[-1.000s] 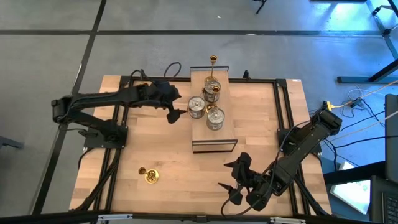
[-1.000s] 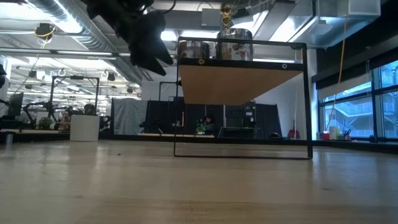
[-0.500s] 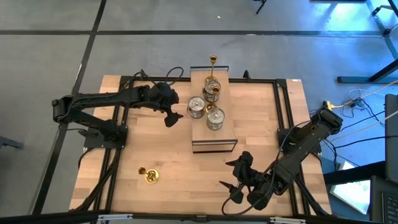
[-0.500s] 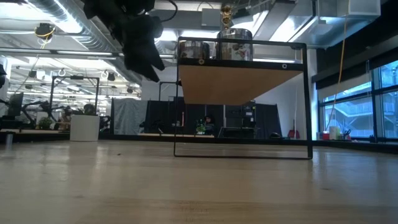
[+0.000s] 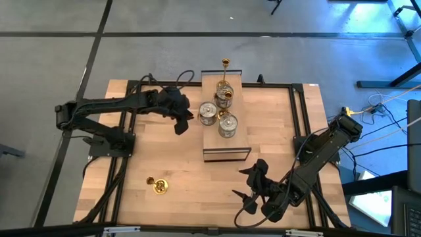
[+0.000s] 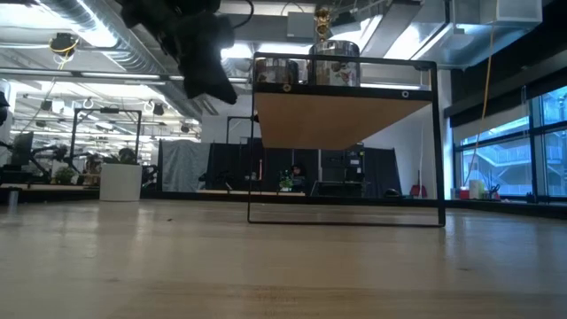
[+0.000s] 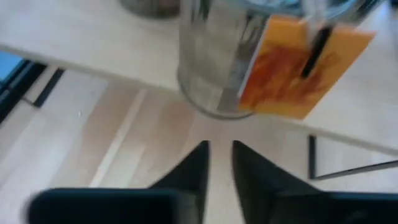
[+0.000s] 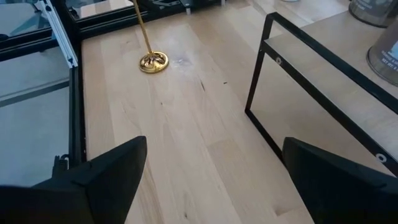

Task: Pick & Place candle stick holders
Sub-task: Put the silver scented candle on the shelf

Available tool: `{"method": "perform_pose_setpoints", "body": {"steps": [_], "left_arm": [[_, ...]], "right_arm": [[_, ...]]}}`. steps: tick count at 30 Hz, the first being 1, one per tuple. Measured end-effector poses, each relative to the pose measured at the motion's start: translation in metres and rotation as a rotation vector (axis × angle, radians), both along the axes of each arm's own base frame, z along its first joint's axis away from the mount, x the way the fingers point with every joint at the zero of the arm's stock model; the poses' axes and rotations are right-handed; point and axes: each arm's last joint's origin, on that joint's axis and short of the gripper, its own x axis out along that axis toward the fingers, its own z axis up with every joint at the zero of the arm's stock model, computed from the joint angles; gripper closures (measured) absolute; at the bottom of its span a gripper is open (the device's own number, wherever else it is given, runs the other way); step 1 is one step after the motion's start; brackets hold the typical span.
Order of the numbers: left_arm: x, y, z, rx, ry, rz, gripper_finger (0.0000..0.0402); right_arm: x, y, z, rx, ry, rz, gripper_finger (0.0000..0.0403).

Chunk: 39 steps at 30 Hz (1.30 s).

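A raised wooden shelf (image 5: 227, 141) stands mid-table. On its top stand three squat silver holders (image 5: 207, 113) (image 5: 227, 125) (image 5: 224, 97) and two slim brass ones (image 5: 225, 64) (image 5: 222, 84). A third brass holder (image 5: 158, 186) stands on its round base (image 8: 153, 62) on the table at the near left. My left gripper (image 5: 179, 124) hovers just left of the shelf, level with its top, shut and empty. It faces a silver holder with an orange tag (image 7: 224, 56). My right gripper (image 5: 248, 192) is open and empty near the front edge.
The shelf rests on a thin black wire frame (image 8: 267, 93) with open room beneath it (image 6: 345, 177). Black rails (image 5: 128, 125) run along the table's left and right sides. Bare wood lies between the right gripper and the brass holder on the table.
My left gripper has closed and shifted a little toward the table's front edge. The holders have not moved.
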Motion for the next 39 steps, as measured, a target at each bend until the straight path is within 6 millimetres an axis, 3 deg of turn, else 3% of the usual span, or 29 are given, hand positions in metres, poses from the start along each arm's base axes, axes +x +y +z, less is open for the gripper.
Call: {"method": "perform_pose_setpoints", "body": {"steps": [2, 6, 27, 39], "left_arm": [[0.002, -0.001, 0.002, -0.019, -0.034, -0.027, 0.0380], [0.004, 0.000, 0.004, -0.029, -0.069, -0.035, 0.0398], [0.022, 0.001, -0.007, -0.077, -0.102, -0.060, 0.0400], [0.021, 0.005, -0.009, -0.022, -0.076, 0.004, 0.0400]], "right_arm": [[0.000, 0.000, 0.000, 0.000, 0.000, 0.000, 0.0025], [0.000, 0.000, 0.000, 0.000, 0.000, 0.000, 0.0025], [0.000, 0.000, 0.000, 0.003, 0.000, -0.002, 0.0025], [-0.001, 0.000, -0.001, 0.010, 0.008, -0.012, 0.0025]]}}
